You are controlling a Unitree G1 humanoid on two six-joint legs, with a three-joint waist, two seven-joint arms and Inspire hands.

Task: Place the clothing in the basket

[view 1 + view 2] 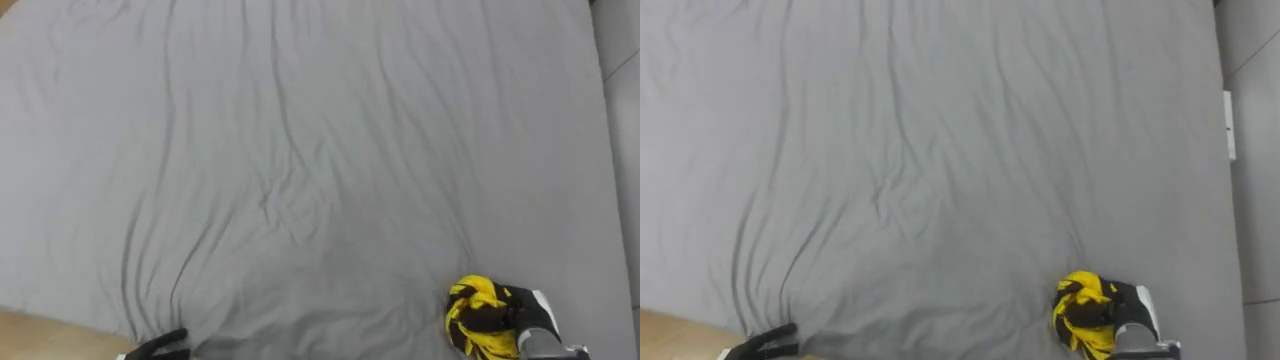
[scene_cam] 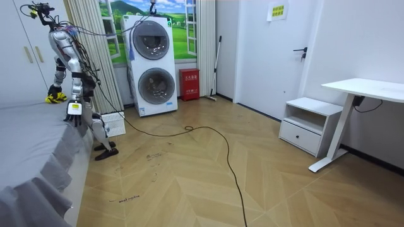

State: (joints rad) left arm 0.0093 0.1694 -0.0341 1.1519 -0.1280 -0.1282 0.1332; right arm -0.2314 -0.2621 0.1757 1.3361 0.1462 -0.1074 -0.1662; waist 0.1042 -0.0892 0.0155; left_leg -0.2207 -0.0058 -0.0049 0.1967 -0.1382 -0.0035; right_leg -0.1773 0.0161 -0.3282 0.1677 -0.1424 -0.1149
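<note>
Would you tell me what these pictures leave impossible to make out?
Left hand: cut off by the eye views' bottom edge.
Right hand: partly cut off there too, its front buried in the yellow garment.
Garment's type: bunched up, unreadable.
Basket: tiny in the room view, contents unseen.

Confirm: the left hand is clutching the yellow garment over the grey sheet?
Wrong hand. The right hand is clutching the yellow garment over the grey sheet. It comes in at the lower right of the left eye view.

Head stereo over bed (image 1: 300,150); room afar.
</note>
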